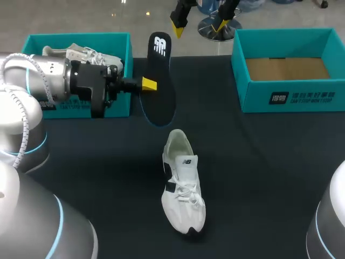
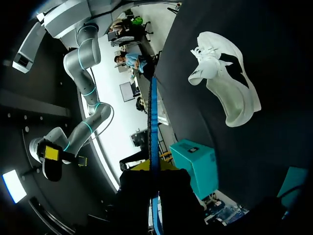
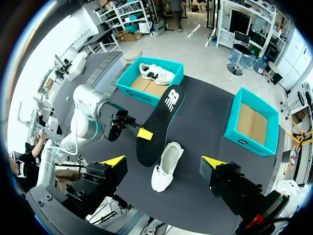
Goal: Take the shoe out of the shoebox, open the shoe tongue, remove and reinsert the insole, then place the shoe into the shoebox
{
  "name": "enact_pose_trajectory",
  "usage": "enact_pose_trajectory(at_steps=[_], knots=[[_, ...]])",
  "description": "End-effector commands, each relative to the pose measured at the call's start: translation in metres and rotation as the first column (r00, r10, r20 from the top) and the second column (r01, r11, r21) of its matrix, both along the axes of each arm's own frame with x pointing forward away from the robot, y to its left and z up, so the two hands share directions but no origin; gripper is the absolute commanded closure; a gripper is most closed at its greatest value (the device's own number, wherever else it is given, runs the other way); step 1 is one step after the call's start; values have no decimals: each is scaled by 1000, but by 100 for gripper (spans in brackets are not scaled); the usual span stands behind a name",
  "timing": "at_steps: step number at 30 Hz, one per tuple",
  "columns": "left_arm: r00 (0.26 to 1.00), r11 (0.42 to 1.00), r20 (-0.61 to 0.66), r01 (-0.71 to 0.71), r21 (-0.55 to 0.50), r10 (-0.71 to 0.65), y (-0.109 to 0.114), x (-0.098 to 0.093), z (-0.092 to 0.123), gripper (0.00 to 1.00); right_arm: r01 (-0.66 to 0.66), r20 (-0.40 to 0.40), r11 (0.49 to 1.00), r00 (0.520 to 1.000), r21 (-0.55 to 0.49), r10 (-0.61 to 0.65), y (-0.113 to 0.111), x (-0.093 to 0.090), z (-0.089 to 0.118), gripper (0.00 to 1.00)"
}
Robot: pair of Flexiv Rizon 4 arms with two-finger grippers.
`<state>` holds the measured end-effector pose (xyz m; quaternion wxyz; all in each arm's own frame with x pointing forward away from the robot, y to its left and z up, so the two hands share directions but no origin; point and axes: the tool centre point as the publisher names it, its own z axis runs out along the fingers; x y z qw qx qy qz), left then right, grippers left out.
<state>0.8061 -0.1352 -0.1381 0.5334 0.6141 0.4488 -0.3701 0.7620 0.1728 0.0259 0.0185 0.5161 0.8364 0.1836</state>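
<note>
My left gripper is shut on the edge of a black insole and holds it in the air, tilted up on its side, above the table's back middle. In the left wrist view the insole runs edge-on as a thin blue line out from between the fingers. The white shoe lies on its sole on the black table, mouth toward the insole. My right gripper hangs open high over the scene; from it I look down on shoe, insole and left gripper.
A teal shoebox at the back left holds a second white shoe. Another teal shoebox at the back right shows only its cardboard floor. Black table surrounds the shoe.
</note>
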Motion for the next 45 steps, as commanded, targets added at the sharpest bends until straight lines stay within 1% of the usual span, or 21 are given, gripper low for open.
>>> enact_pose_trajectory(at_steps=[1,22,25,27,29,30,32,34,35,38,40,41,44,45], knots=[[1000,1000,-30,4,13,-4,1,-4,4,100,0,-2,1000,1000,-2,0,1,1,0,0],[1000,1000,-30,4,13,-4,1,-4,4,100,0,-2,1000,1000,-2,0,1,1,0,0],[1000,1000,-30,4,13,-4,1,-4,4,100,23,-11,985,1000,173,-21,-1,1,4,0],[1000,1000,-30,4,13,-4,1,-4,4,100,34,-10,942,999,333,-32,-3,1,2,0],[1000,1000,-30,4,13,-4,1,-4,4,100,45,-20,909,999,414,-40,-3,1,0,0],[1000,1000,-30,4,13,-4,1,-4,4,100,53,-34,897,999,439,-42,-2,1,-3,0],[1000,1000,-30,4,13,-4,1,-4,4,100,60,-49,853,998,518,-40,1,0,-8,0],[1000,1000,-30,4,13,-4,1,-4,4,100,67,-60,832,997,551,-40,3,1,-12,0],[1000,1000,-30,4,13,-4,1,-4,4,100,68,-75,803,997,592,-29,5,0,-16,0],[1000,1000,-30,4,13,-4,1,-4,4,100,82,-100,765,995,639,-22,7,1,-24,0],[1000,1000,-30,4,13,-4,1,-4,4,100,86,-115,727,993,681,-10,10,1,-30,0],[1000,1000,-30,4,13,-4,1,-4,4,100,90,-127,699,992,710,1,10,1,-33,0],[1000,1000,-30,4,13,-4,1,-4,4,100,105,-156,646,988,756,22,6,2,-43,0],[1000,1000,-30,4,13,-4,1,-4,4,100,114,-169,636,985,763,26,4,3,-46,0]])
